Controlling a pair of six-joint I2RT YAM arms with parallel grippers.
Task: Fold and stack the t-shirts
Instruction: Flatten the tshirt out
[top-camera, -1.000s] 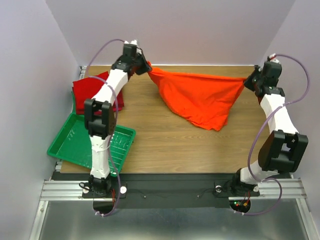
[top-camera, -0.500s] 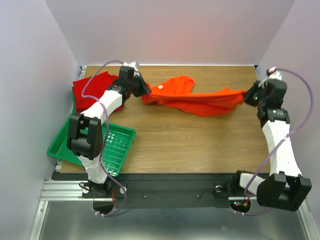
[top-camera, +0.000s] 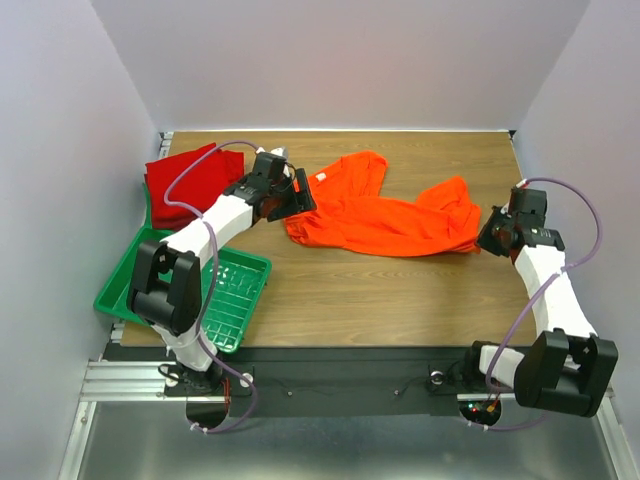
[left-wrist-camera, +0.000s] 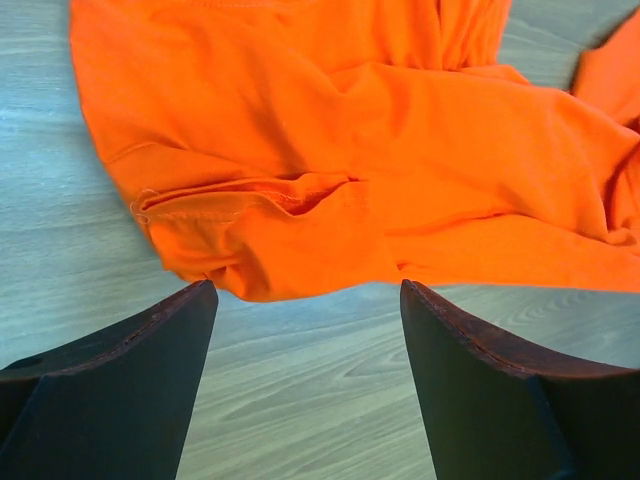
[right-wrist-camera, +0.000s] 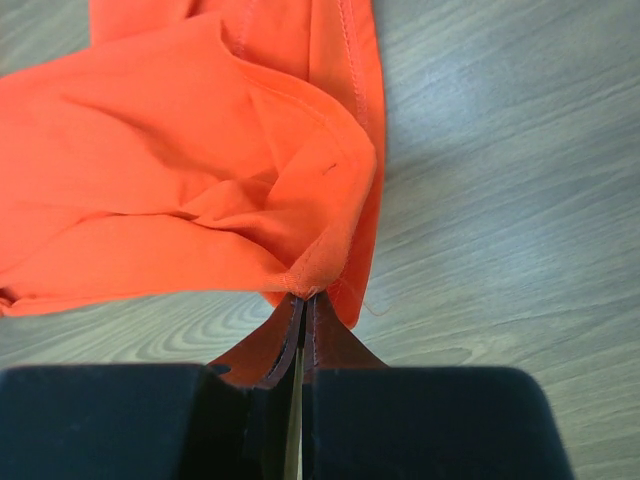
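Orange t-shirt (top-camera: 390, 215) pinched by right hand (right-wrist-camera: 303, 300); left hand (left-wrist-camera: 307, 288) spread wide.

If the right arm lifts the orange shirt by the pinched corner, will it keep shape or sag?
Probably sag: the orange shirt lies crumpled in soft folds, so it looks floppy. It seems light: the cloth looks thin at the hem pinched in the right gripper. The rest would likely trail across the table.
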